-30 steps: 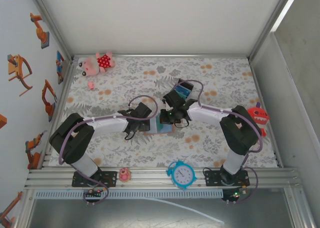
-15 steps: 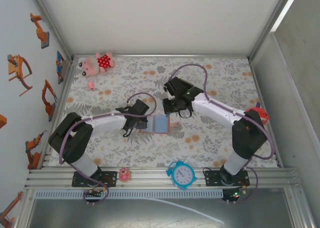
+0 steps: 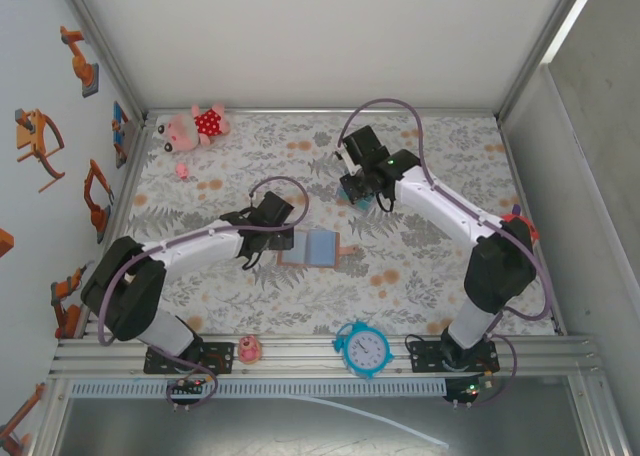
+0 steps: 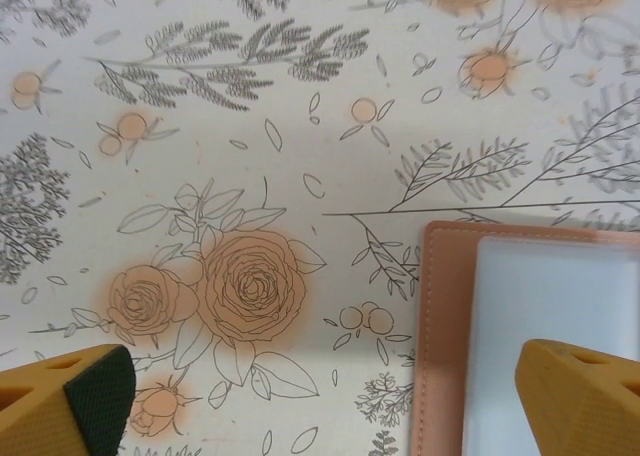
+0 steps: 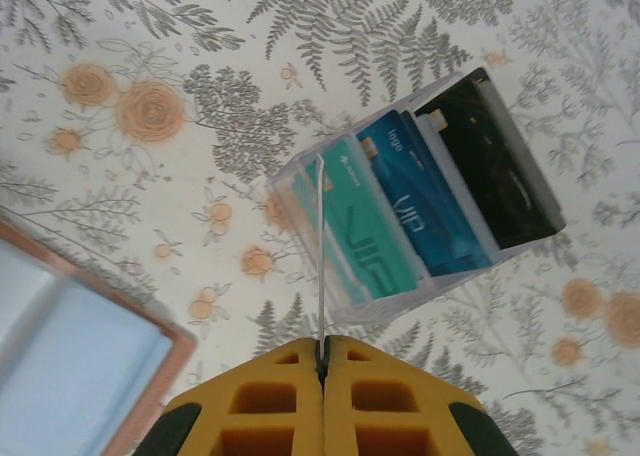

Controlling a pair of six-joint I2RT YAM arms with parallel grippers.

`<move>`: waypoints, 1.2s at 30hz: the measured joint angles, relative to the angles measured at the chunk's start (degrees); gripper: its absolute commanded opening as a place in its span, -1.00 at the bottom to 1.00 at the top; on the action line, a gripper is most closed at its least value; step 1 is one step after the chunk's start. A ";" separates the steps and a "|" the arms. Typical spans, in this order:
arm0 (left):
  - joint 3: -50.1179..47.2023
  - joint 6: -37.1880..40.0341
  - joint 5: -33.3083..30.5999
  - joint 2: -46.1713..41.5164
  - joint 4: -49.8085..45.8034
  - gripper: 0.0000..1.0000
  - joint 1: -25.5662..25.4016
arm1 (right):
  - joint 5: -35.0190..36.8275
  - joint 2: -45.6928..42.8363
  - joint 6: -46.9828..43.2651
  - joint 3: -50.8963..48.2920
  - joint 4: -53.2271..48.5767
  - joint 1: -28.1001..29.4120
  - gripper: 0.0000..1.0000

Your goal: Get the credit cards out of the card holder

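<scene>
Card (image 5: 320, 261) in right claw (image 5: 322, 350)

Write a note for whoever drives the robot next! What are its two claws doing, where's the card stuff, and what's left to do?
Left gripper: open, over the card holder's edge.
Right gripper: shut on a thin card, edge-on, above the clear box.
Done: a teal card and a blue card stand in the box.
Left: put this card in too; whether the open holder hides more, I cannot tell.
</scene>
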 measured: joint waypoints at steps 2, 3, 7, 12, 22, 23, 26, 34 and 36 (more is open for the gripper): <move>0.00 0.00 -0.35 -1.57 -0.24 0.94 0.00 | 0.22 0.63 -2.75 0.13 -0.07 -0.59 -1.00; 0.00 0.00 -0.50 -2.36 -0.39 0.94 0.00 | 0.24 1.11 -4.07 0.33 -0.07 -0.83 -1.00; -0.02 0.00 -0.96 -4.59 -0.96 0.94 0.00 | -0.04 2.95 -8.24 0.63 0.42 -1.75 -1.00; -0.85 -0.11 -1.49 -7.06 -1.27 0.94 0.00 | -1.38 5.27 -12.41 1.01 1.07 -2.95 -1.00; -4.63 -1.66 -4.00 -16.17 -1.46 0.94 0.22 | -4.17 9.75 -16.35 3.26 1.75 -5.27 -1.00; -5.05 -1.92 -4.26 -17.11 -1.36 0.94 0.39 | -4.46 10.21 -16.52 3.43 1.88 -5.49 -1.00; -6.34 -2.67 -4.61 -19.41 -1.27 0.94 0.83 | -5.03 11.32 -17.14 3.48 2.12 -5.97 -1.00; -9.01 -4.55 -5.18 -23.78 -1.22 0.94 1.99 | -6.51 12.22 -18.45 3.48 2.19 -7.13 -1.00; -9.09 -4.79 -5.38 -24.37 -1.22 0.94 2.10 | -6.73 12.48 -18.78 3.48 2.19 -7.41 -1.00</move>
